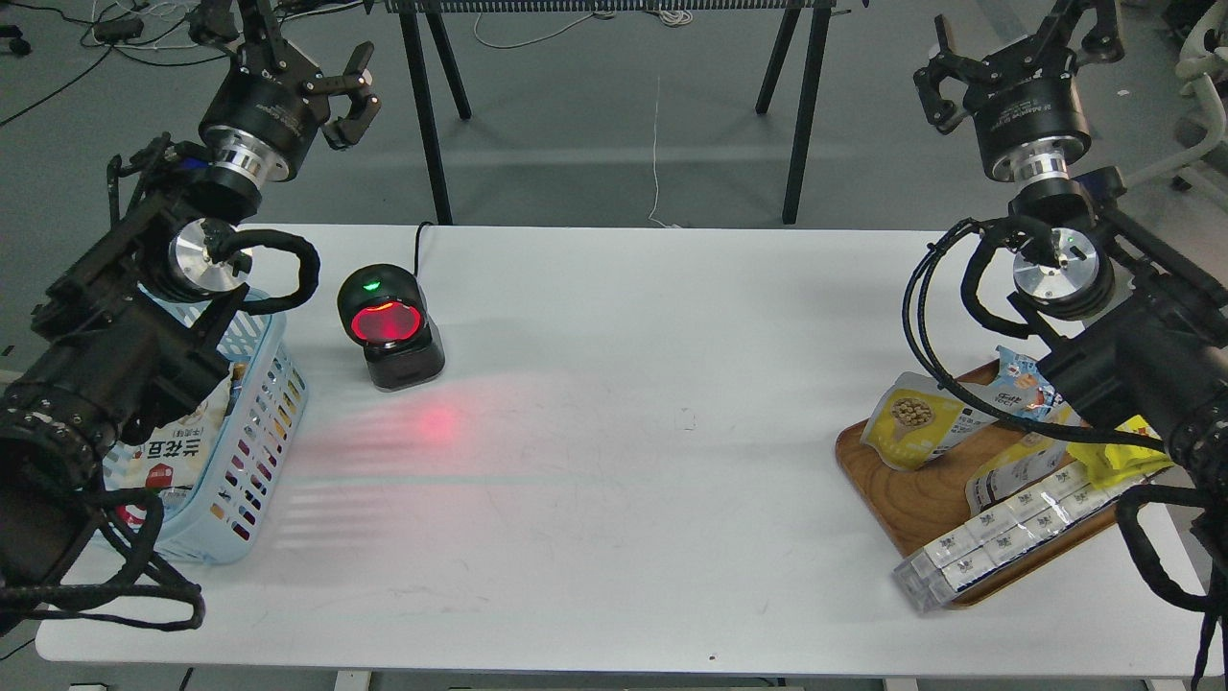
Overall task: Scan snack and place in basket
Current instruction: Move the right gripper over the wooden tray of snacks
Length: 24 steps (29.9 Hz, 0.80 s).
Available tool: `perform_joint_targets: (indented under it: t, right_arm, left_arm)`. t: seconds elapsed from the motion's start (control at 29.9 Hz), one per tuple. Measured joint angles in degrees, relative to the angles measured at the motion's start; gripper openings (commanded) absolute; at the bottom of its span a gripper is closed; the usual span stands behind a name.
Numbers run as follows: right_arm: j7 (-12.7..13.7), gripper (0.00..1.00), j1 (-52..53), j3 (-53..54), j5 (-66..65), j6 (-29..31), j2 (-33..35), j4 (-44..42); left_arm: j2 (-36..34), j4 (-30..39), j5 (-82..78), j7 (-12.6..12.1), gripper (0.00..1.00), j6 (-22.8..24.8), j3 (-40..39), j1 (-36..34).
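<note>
Several snacks (pixel 919 420) on wooden tray (pixel 897 491), untouched.

Left arm hides much of basket (pixel 251 451).

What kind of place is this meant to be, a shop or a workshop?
Probably a lab mock-up of a shop checkout: a barcode scanner glowing red on a white table, packaged snacks on a wooden tray, a blue basket, and loose cables on the bare floor.
</note>
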State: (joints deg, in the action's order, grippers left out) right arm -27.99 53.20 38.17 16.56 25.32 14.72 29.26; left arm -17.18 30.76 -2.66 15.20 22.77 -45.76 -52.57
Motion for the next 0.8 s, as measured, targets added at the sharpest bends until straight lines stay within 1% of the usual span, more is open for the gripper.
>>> perform_joint_targets:
  t: [0.27,0.37,0.43,0.5,0.67,0.8]
  right_arm:
    - [0.00,0.99,0.13,1.19,-0.01,0.26,-0.18,0.03]
    - [0.00,0.99,1.72,-0.07,-0.42,0.83,1.43,0.14]
    - [0.00,0.99,3.89,-3.15,-0.93,1.82,4.19,0.19]
    - [0.00,0.99,6.53,-8.45,-1.34,2.41,6.78,0.35]
    - [0.00,0.99,17.19,-28.99,-3.16,2.69,11.08,1.81]
    - [-0.01,0.99,28.76,-46.89,-10.08,2.72,12.81,7.00]
  left_arm:
    - [-0.15,0.00,0.19,-0.42,1.00,-1.31,0.15,-0.25]
    - [-0.15,0.00,0.20,-0.41,1.00,-1.32,0.15,-0.36]
    - [-0.09,0.00,0.20,-0.34,1.00,-1.33,0.15,-0.40]
    - [-0.06,0.05,0.20,-0.23,1.00,-1.30,0.12,-0.53]
    - [-0.05,0.28,0.15,-0.19,1.00,-0.71,0.13,-0.65]
    - [-0.23,0.58,0.02,-0.19,1.00,-0.51,0.27,-1.33]
